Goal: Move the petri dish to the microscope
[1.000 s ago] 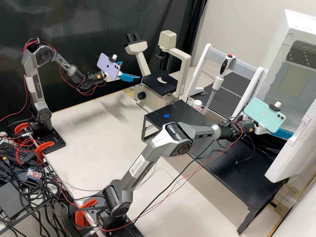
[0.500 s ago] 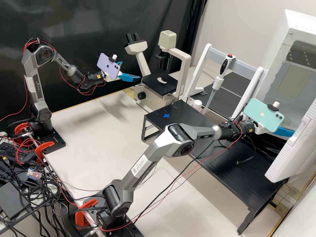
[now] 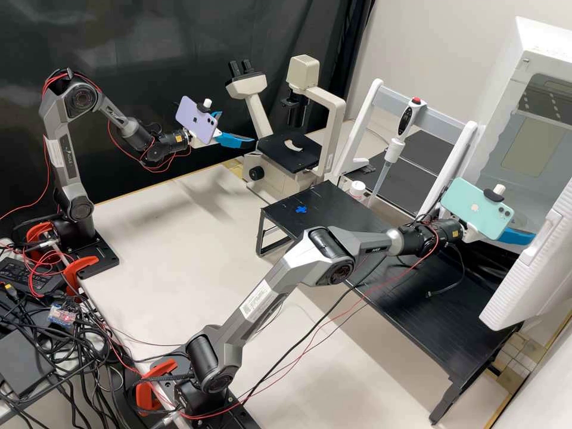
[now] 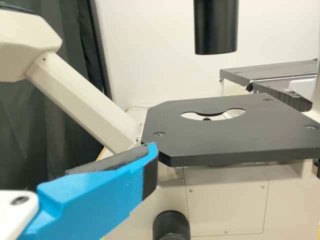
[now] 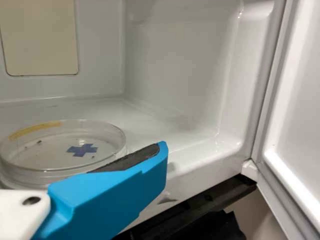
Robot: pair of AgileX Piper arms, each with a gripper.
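Petri dish (image 5: 50, 156): clear, round; yellow strip (image 5: 35, 129) at rim, blue cross (image 5: 82, 149).

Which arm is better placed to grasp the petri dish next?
Right, it seems: its blue finger is beside the dish in the open cabinet, while the left tool is by the microscope.
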